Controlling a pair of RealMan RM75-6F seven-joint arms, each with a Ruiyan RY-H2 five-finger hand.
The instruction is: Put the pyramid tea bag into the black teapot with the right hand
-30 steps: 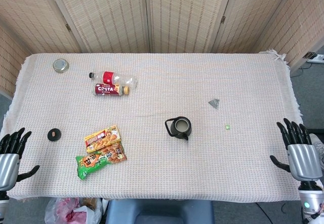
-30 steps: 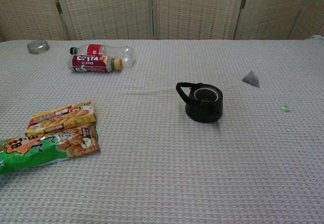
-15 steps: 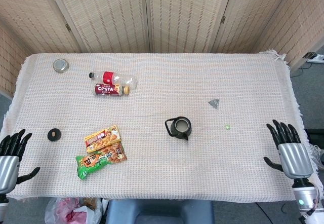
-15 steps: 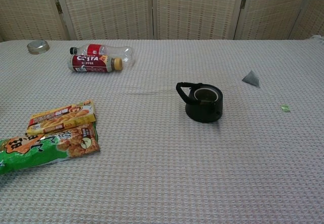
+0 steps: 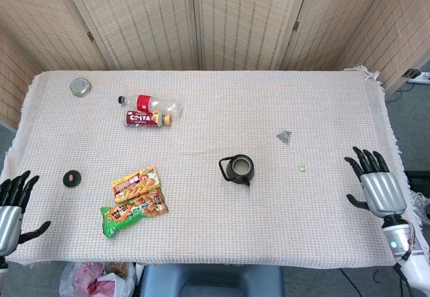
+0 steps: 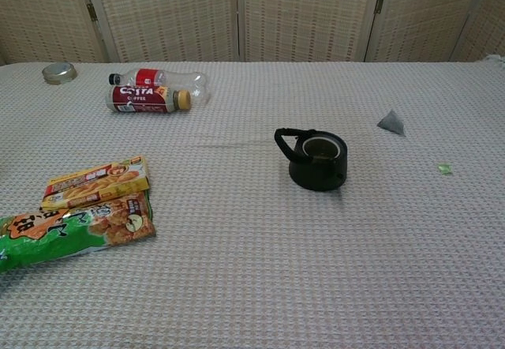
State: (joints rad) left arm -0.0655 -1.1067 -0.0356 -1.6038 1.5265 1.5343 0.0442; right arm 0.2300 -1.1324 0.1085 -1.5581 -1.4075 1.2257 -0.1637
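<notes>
The grey pyramid tea bag [image 5: 284,136] [image 6: 390,122] lies on the cloth to the right of and behind the black teapot [image 5: 238,169] [image 6: 316,159], which stands lidless near the table's middle. A small green tag [image 5: 302,168] [image 6: 445,168] lies right of the teapot. My right hand [image 5: 373,183] hovers open over the table's right front edge, fingers spread, well to the right of the tea bag. At the left front corner, my left hand [image 5: 12,206] is open and empty. Neither hand shows in the chest view.
Two plastic bottles [image 5: 149,111] lie at the back left, with a round tin [image 5: 80,87] behind them. Two snack packets [image 5: 136,199] lie front left, next to a small black lid [image 5: 71,177]. Folding screens stand behind the table.
My right hand has moved inward and forward over the table's right edge. My left hand has barely moved. The objects have not moved.
</notes>
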